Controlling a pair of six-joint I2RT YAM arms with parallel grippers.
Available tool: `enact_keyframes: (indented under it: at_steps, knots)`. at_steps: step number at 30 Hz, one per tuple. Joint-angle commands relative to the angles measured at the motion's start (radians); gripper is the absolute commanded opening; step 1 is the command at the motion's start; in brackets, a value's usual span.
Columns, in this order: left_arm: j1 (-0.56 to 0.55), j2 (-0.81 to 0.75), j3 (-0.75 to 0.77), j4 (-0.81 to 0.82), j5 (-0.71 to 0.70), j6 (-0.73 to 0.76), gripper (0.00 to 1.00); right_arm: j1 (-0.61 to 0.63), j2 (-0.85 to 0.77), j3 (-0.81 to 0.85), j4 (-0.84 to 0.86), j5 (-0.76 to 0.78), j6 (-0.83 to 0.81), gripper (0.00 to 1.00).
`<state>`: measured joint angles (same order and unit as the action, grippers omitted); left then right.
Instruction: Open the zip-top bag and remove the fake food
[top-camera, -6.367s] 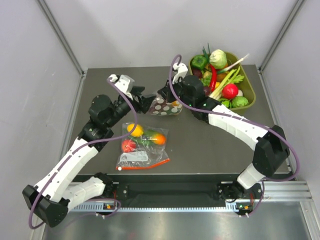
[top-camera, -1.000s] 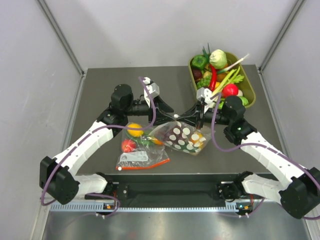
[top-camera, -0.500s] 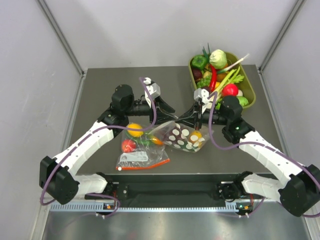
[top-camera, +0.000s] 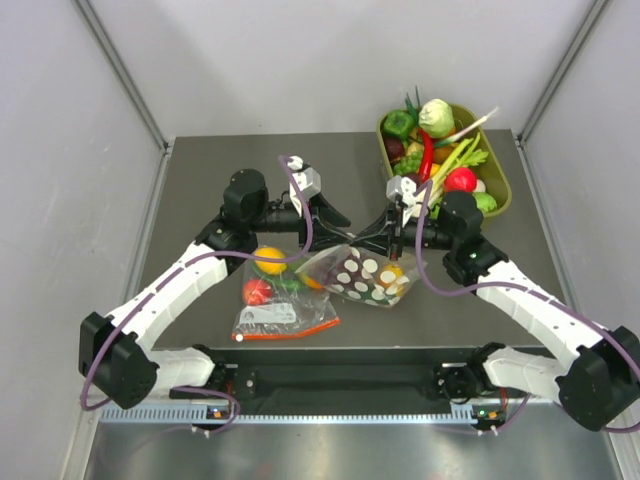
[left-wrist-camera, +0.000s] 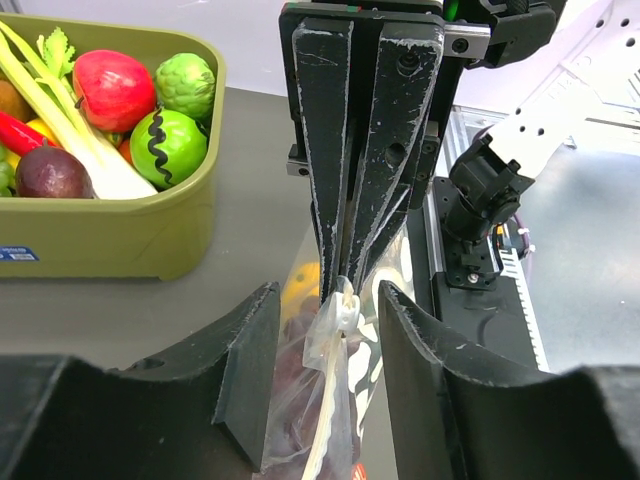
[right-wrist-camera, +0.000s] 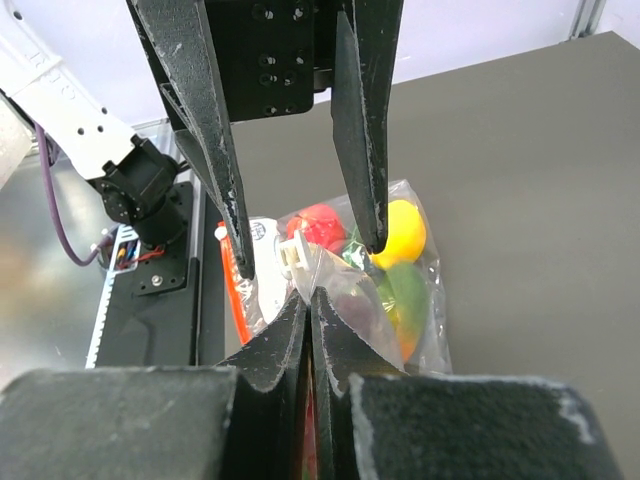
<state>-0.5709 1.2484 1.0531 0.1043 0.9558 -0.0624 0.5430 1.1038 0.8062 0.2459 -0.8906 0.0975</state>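
Clear white-dotted zip-top bag, yellow-orange fake food inside, seemingly crumpled

Dark grey tabletop centre; pale walls at 9, 12, 3 o'clock; slotted aluminium rail at 6.

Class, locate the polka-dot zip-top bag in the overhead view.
Centre of the table, the zip-top bag sits just right of the plain clear bag, its top edge pinched by the right tool.

Both my arms were stretched inward, tips meeting nose to nose: right end effector clamped tight, left end effector spread, its fingers straddling the right's.
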Motion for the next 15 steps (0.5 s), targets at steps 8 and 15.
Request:
enact_keyframes:
  at_steps: [8,15]
  knots:
    - [-0.003,0.008,0.013,-0.011,0.018,0.042,0.5,0.014,-0.012,0.07,0.087,0.002,0.021,0.0]
    - [-0.003,0.008,0.013,-0.014,0.012,0.049,0.43,0.014,-0.01,0.07,0.093,-0.001,0.027,0.0]
